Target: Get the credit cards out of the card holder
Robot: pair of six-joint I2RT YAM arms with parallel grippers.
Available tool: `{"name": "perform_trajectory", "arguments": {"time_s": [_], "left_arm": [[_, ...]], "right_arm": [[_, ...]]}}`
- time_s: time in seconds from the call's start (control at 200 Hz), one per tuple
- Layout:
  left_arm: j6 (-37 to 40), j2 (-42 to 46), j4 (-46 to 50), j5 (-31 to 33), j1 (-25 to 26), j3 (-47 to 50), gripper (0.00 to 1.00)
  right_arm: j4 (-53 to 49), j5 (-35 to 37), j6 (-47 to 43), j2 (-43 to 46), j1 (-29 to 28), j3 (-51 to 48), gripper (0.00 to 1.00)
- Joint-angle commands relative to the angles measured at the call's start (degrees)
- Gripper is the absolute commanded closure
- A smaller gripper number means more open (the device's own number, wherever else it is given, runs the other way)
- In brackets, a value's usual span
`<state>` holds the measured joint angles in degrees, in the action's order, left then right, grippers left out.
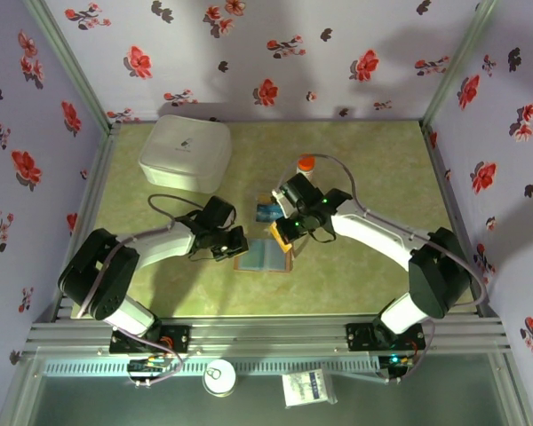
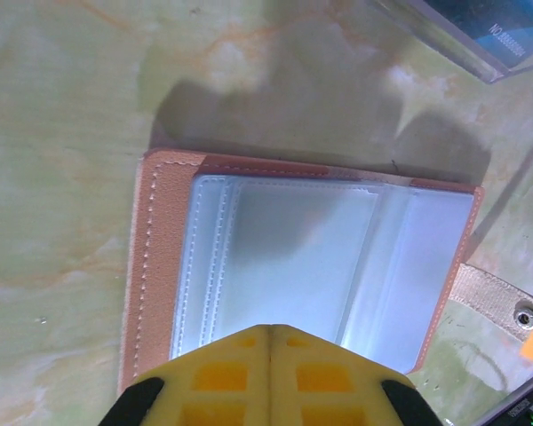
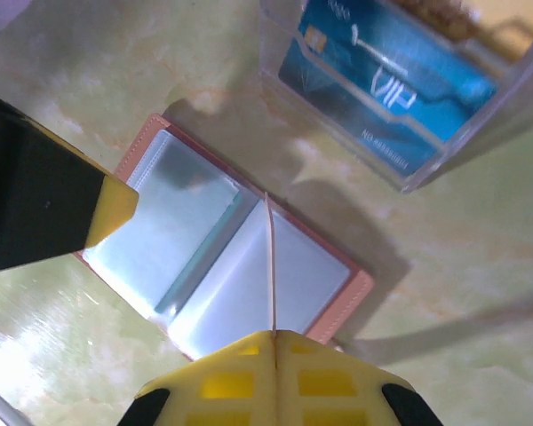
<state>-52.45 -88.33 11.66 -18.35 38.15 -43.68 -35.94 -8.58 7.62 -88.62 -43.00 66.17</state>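
**Item 1, top view.** The card holder (image 1: 261,256) lies open and flat on the bench (image 1: 373,169), about midway between the left and right edges and nearer the front edge than the back. The clear tray (image 1: 267,211) sits just behind it. Both arms meet over this 1 spot. Risk, as I judge it: a wide swing by either arm could knock the tray.

**Item 2, left wrist view.** The left gripper (image 2: 268,333) has its jaws pressed together with nothing between them, tips over the holder's edge. I cannot tell whether they touch it. The sleeves I see look empty. Risk: unpinned, the holder may drag or lift with any pull.

**Item 3, right wrist view.** The right gripper (image 3: 274,335) is clamped on 1 tan card (image 3: 270,257), seen edge-on above the holder's right-hand page. I cannot tell whether it is clear of its sleeve. Blue credit cards (image 3: 382,84) lie in the tray. Risk: so thin a pinch may let the card pivot, slip, or catch the tray wall.
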Motion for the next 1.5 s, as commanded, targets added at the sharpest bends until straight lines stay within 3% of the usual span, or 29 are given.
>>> {"name": "perform_trajectory", "arguments": {"time_s": [0.0,0.245,0.49,0.755,1.12,1.495], "left_arm": [[1.45,1.65,4.35,2.38,-0.22,-1.63,0.97],[3.19,4.01,7.21,4.23,-1.1,-2.05,0.89],[4.21,5.45,9.15,4.86,-2.55,-2.44,0.83],[3.48,4.69,9.46,4.95,-3.52,-3.67,0.78],[1.96,3.79,7.32,4.73,-3.52,-3.96,0.61],[1.54,4.5,7.4,5.25,-3.78,-2.43,0.57]], "right_arm": [[-7.1,4.18,-15.15,-2.36,0.46,4.84,1.0],[-10.86,4.65,-35.17,-6.89,0.97,12.68,1.0],[-15.99,4.3,-46.43,-14.0,3.56,23.97,1.0],[-22.99,0.43,-51.4,-23.44,7.12,38.03,1.0],[-27.61,-4.03,-54.13,-34.43,8.82,51.67,1.0],[-29.43,-4.87,-55.43,-40.61,9.25,55.76,1.0]]}}
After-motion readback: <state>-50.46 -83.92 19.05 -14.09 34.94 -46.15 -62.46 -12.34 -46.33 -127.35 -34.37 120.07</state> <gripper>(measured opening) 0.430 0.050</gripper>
